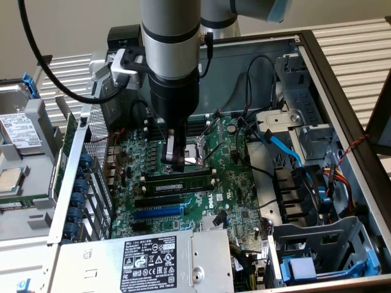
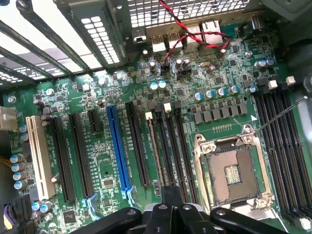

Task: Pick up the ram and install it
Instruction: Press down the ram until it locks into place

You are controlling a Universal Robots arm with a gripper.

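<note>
The ram (image 1: 192,180) is a long dark-green strip standing on edge in a black memory slot on the motherboard (image 1: 235,183), beside the CPU socket (image 1: 194,154). My gripper (image 1: 178,166) hangs straight down over the middle of the ram, fingers shut, tips at or just above its top edge; I cannot tell whether they touch it. In the wrist view the ram (image 2: 155,151) shows edge-on as a thin strip between black slots, running up to the gripper (image 2: 170,197).
The open computer case holds a blue slot (image 1: 156,213), a power supply (image 1: 146,259) at the front, blue cables (image 1: 284,149) and drive cages at the exterior view's right. A hard drive (image 1: 18,131) lies outside the case. Red-black wires (image 2: 195,34) cross the board's edge.
</note>
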